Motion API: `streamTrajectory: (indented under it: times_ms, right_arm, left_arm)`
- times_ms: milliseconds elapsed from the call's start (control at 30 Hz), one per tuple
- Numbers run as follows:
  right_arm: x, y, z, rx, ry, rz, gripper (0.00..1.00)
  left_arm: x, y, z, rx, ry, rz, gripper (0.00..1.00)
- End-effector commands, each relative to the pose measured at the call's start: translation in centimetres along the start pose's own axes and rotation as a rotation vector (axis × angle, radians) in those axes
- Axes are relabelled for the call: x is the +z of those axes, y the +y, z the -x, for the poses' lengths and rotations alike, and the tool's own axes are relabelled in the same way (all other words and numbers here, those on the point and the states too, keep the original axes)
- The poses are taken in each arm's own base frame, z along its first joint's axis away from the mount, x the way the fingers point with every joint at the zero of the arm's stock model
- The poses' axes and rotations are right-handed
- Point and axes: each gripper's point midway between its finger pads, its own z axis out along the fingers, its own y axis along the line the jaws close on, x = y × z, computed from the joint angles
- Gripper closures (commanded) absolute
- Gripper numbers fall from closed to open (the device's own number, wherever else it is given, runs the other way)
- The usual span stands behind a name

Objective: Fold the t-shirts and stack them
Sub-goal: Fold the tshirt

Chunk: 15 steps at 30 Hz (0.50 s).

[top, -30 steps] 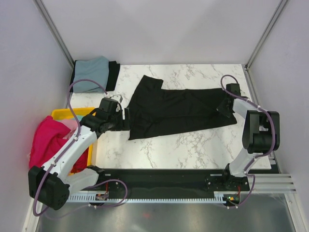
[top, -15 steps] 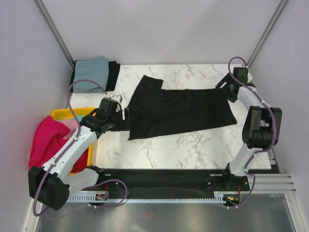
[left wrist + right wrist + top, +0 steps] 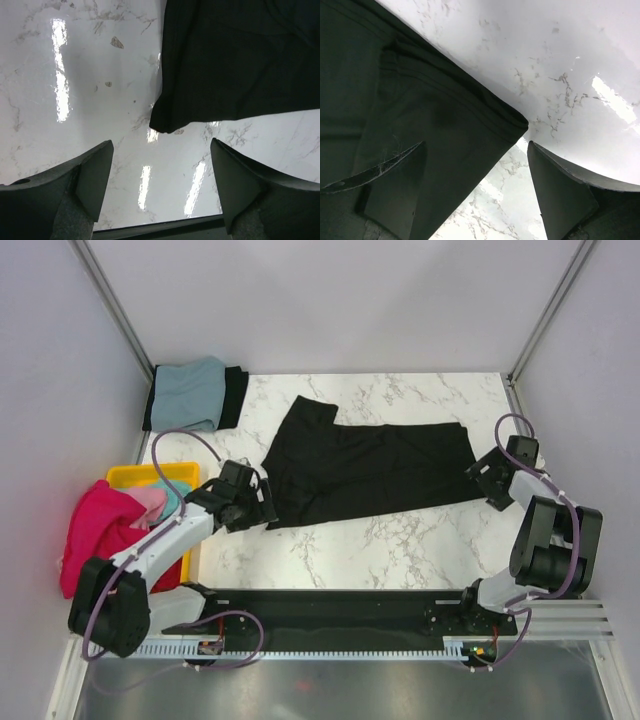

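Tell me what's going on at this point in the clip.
Two robot arms are working on a large black t-shirt lying partly folded on the marble table. The left end effector is open just off the shirt's near-left corner; the right end effector is open over its right corner. Neither grips cloth. A folded grey-blue shirt sits at the far left, and more shirts fill the yellow bin.

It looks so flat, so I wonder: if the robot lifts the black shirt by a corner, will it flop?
Probably yes: the black t-shirt lies limp and creased. It would likely slide easily; the marble table looks glossy.
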Motion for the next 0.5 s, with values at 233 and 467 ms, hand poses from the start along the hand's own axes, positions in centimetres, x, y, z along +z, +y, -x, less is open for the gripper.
streamTrajectory:
  times_ms: [233, 467]
  right_arm:
    - [2.2, 0.3, -0.4, 0.027, 0.024, 0.054, 0.23]
    - [3.2, -0.8, -1.4, 0.033, 0.042, 0.024, 0.81]
  left_arm:
    - [6.1, 0.2, -0.9, -0.154, -0.012, 0.019, 0.22]
    - [7.2, -0.7, 0.3, -0.122, -0.044, -0.009, 0.72]
